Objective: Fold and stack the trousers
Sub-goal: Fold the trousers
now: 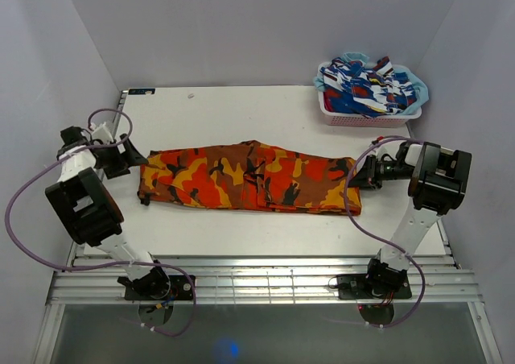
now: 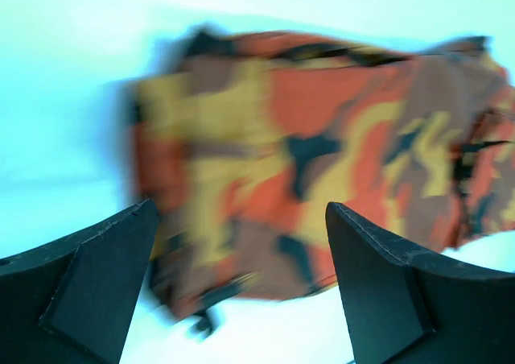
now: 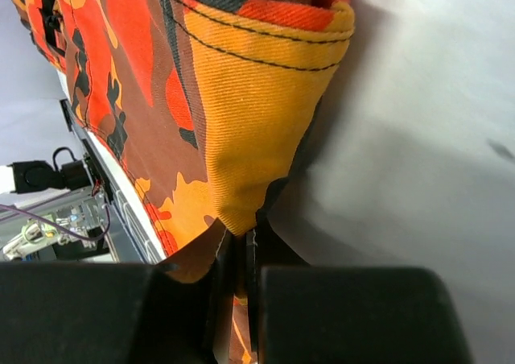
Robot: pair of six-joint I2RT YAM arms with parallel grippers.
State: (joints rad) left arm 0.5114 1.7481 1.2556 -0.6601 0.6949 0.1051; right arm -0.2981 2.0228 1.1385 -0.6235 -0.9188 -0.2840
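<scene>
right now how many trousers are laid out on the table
1: the trousers lie spread across the middle of the table. The basket at the far right holds bunched patterned cloth, so more may be hidden there.

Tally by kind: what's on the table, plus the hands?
Orange, red and yellow camouflage fabric trousers: 1
Pink plastic lattice basket: 1
Heap of blue, white and red printed cloth in the basket: 1, pieces uncountable
Black two-finger hands: 2, left hand, right hand
Total: 5

no readable text, labels or numbers — anywhere
</scene>
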